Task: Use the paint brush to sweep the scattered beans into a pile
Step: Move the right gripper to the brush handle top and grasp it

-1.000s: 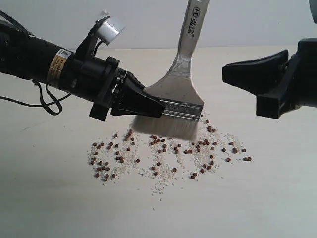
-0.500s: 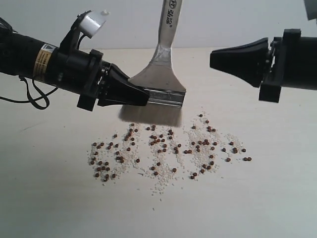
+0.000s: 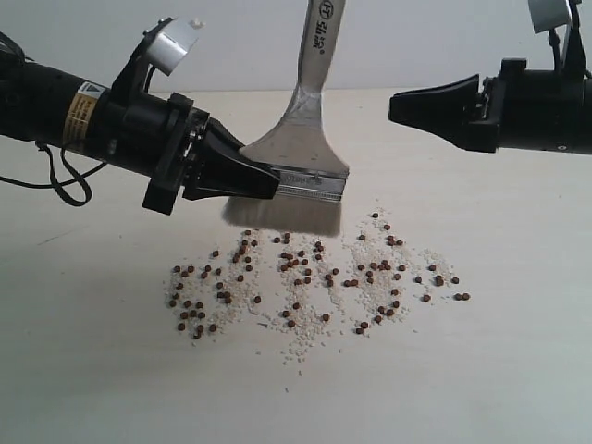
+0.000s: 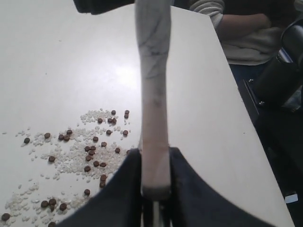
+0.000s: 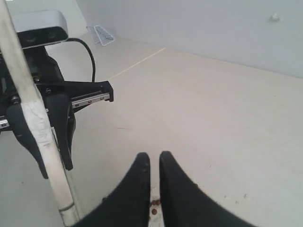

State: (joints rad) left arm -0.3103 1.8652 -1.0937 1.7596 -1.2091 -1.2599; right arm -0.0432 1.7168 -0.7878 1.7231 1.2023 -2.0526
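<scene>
The paint brush (image 3: pixel 310 139) stands upright with its handle up. My left gripper (image 3: pixel 268 183) is shut on its silver ferrule from the left. The off-white bristles (image 3: pixel 282 217) hang at the far edge of the beans (image 3: pixel 314 277); contact with the table cannot be told. The beans lie in a wide loose band mixed with whitish crumbs, not in one pile. In the left wrist view the handle (image 4: pixel 154 94) rises from the left gripper (image 4: pixel 155 153), with beans (image 4: pixel 90 151) beside it. My right gripper (image 3: pixel 396 104) hovers to the brush's right, above the table. Its jaws stand narrowly open and empty (image 5: pixel 154 156).
A black cable (image 3: pixel 69 185) loops under the left arm. The pale table (image 3: pixel 518 351) ends at a grey wall behind. In the left wrist view a seated person (image 4: pixel 236 28) and dark gear sit beyond the table's edge (image 4: pixel 246 123).
The left arm carried the brush a little left, then held still. The right gripper sank, rolled and shifted left, and its jaws parted slightly.
</scene>
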